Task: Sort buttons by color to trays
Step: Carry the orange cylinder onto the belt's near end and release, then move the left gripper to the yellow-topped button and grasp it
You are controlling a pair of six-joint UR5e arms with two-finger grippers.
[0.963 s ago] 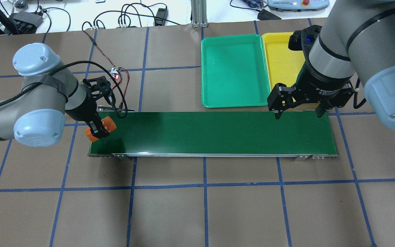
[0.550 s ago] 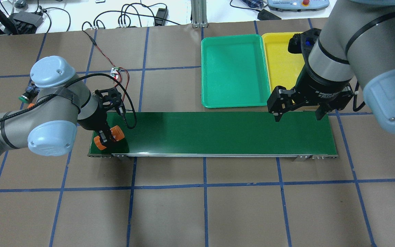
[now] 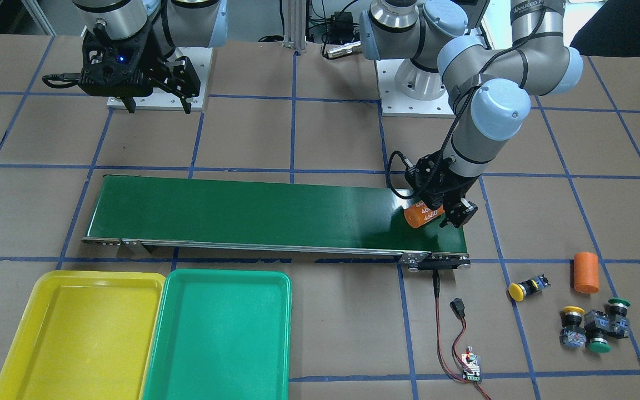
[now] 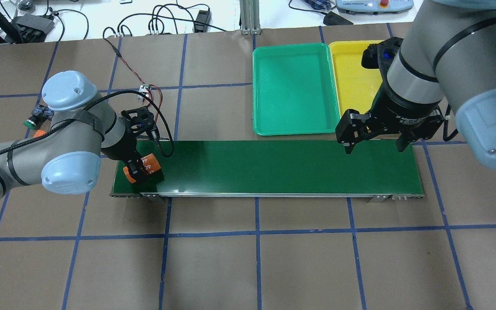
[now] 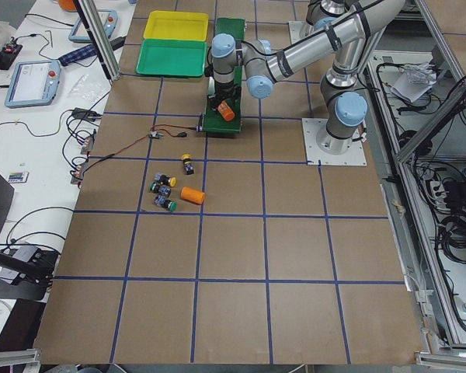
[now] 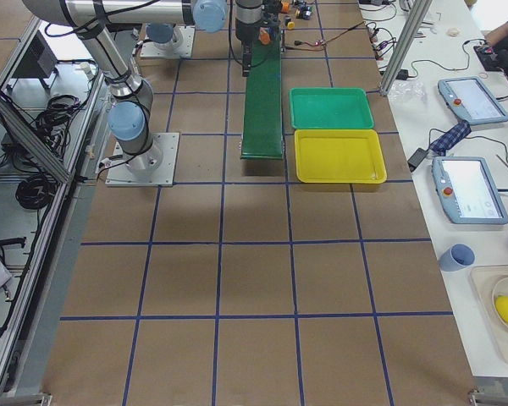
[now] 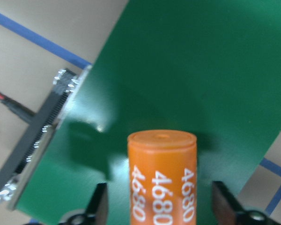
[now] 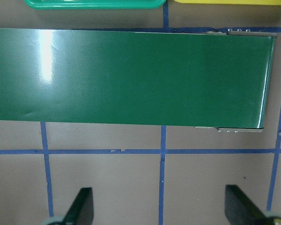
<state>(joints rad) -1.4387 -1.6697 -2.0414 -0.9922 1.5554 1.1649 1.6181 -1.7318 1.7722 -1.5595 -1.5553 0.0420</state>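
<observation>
Four buttons lie off the conveyor in the front-facing view: a yellow one [image 3: 526,288] alone, and a yellow one [image 3: 571,325] with two green ones [image 3: 598,340] in a cluster. The green tray [image 4: 293,86] and the yellow tray [image 4: 353,77] sit side by side behind the belt's right half; no buttons show in them. My left gripper [image 4: 138,169] straddles an orange 4680 cylinder [image 7: 161,178] lying on the belt's left end. Its jaws stand a little wider than the cylinder. My right gripper [image 4: 375,147] is open and empty over the belt's right end.
The long dark-green conveyor belt [image 4: 274,165] runs across the table's middle. A second orange cylinder [image 3: 586,272] lies near the buttons. A small circuit board [image 4: 145,91] with red and black wires lies behind the belt's left end.
My left arm moved the orange cylinder rightward from off the belt's left edge onto the belt's left end. The right arm barely moved.
</observation>
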